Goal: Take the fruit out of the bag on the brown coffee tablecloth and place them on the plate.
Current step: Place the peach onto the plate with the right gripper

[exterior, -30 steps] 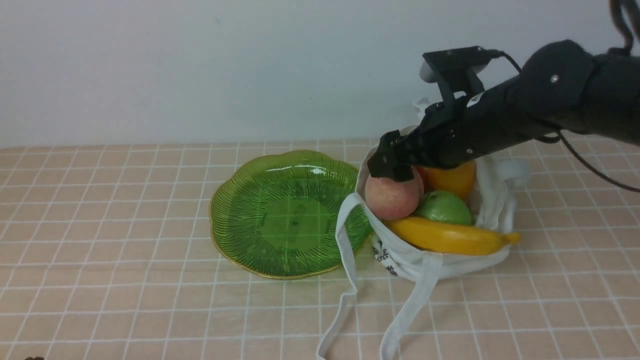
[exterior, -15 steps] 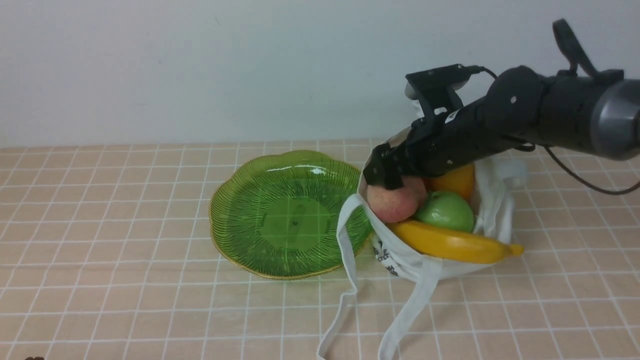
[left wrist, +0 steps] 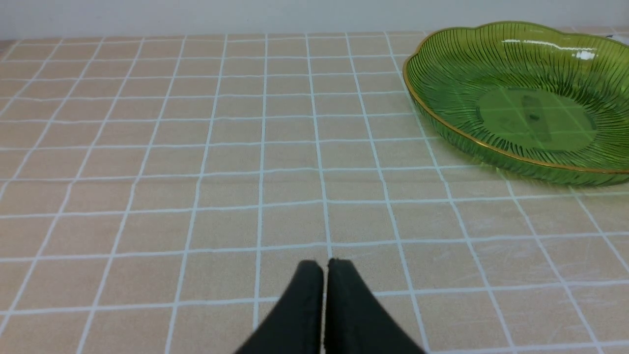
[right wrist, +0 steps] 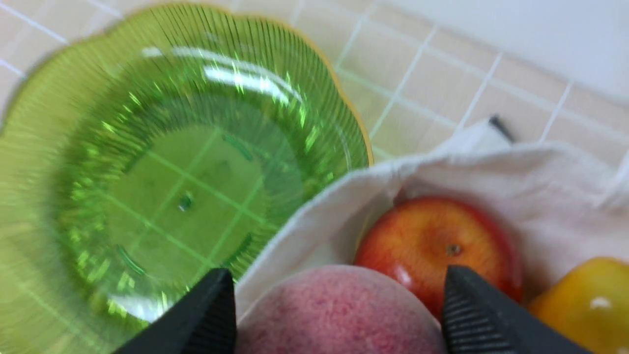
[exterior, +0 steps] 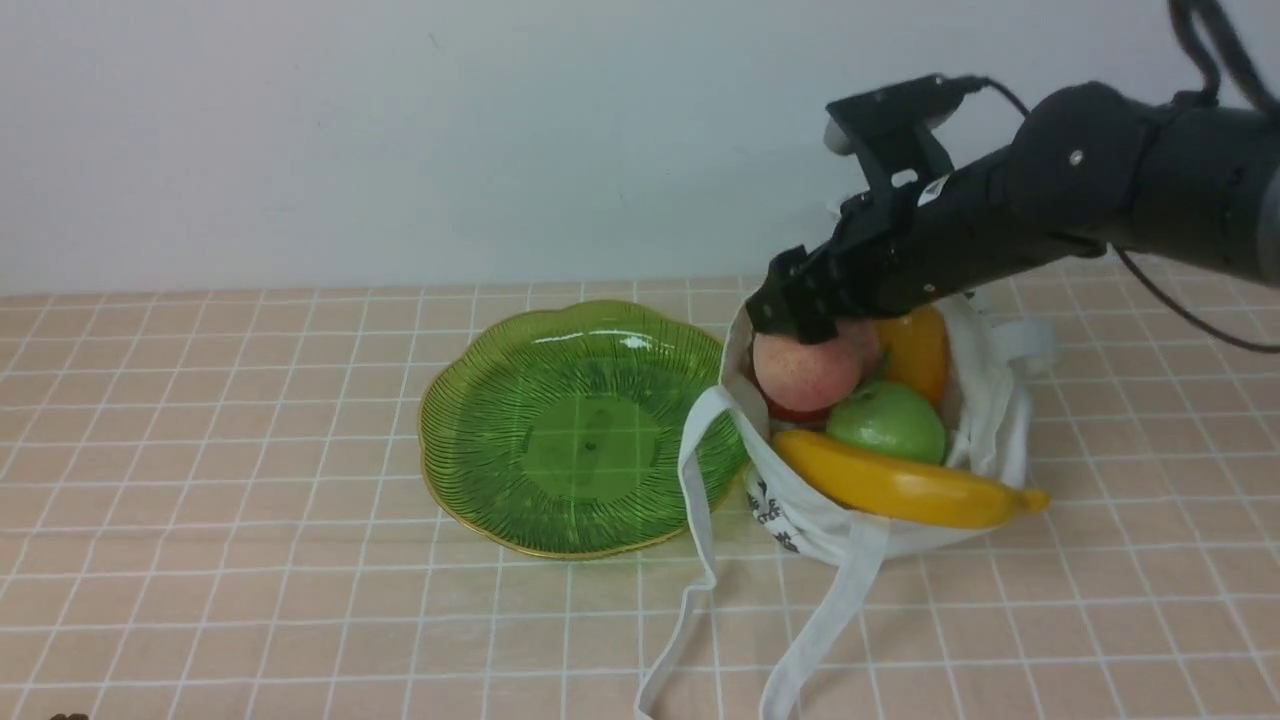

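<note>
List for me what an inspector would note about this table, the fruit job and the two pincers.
Surface: brown coffee tablecloth, flat, with a white grid.
Job's things: plate holds no fruit. The bag beside it is open and holds the peach, red apple, green apple, mango and banana.
Clutter: dark speck at the near left edge, too small to identify.
Grippers: right pincer is closed around the peach. Left pincer is shut and holds nothing, low over bare cloth.
Cables: black cable along the right arm, clear of the fruit.
Surroundings: plain pale wall.
</note>
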Tool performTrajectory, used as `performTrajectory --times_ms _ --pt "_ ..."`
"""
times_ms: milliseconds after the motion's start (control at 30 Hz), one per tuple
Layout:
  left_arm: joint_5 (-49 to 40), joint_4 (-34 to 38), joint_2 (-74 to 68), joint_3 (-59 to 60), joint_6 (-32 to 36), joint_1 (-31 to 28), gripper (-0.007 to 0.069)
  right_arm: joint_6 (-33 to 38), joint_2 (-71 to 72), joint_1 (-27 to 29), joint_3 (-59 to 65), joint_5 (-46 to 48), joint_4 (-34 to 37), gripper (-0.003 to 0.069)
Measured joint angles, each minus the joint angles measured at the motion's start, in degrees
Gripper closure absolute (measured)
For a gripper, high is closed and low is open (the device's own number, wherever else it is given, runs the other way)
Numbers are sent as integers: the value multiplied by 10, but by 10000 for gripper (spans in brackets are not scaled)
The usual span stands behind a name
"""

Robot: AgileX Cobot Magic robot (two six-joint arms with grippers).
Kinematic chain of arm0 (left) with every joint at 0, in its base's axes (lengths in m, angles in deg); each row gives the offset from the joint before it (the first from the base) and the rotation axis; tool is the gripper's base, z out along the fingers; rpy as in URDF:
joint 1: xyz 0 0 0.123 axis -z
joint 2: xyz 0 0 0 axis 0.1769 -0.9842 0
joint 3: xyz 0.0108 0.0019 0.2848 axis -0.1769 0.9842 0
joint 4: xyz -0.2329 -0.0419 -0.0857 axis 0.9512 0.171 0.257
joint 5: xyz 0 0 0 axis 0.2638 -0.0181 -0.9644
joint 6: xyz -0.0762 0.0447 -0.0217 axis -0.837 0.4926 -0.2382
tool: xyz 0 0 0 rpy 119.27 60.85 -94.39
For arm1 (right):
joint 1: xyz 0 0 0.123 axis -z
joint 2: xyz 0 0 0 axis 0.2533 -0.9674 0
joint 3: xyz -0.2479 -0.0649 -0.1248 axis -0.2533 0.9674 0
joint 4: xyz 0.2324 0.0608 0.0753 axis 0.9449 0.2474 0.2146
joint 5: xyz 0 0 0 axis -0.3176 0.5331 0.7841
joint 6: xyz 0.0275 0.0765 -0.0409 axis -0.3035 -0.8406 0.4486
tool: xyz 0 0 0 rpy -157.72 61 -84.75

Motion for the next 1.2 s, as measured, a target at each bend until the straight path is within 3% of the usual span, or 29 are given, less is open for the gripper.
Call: performTrajectory --times_ms 167,333,467,733,933,1200 --pt "0 0 0 0 0 0 632 0 37 -4 -44 20 48 174" --pt "0 0 0 0 0 0 632 55 34 -58 -80 17 125 174" --pt "0 0 0 0 0 0 632 123 -31 -119 -81 -48 149 174" --pt "0 0 0 0 0 0 632 136 -122 -134 -81 -181 178 171" --pt "0 0 0 0 0 0 632 136 -144 -134 -81 -213 182 4" --pt "0 0 0 0 0 0 632 140 -128 -135 -81 -174 165 -29"
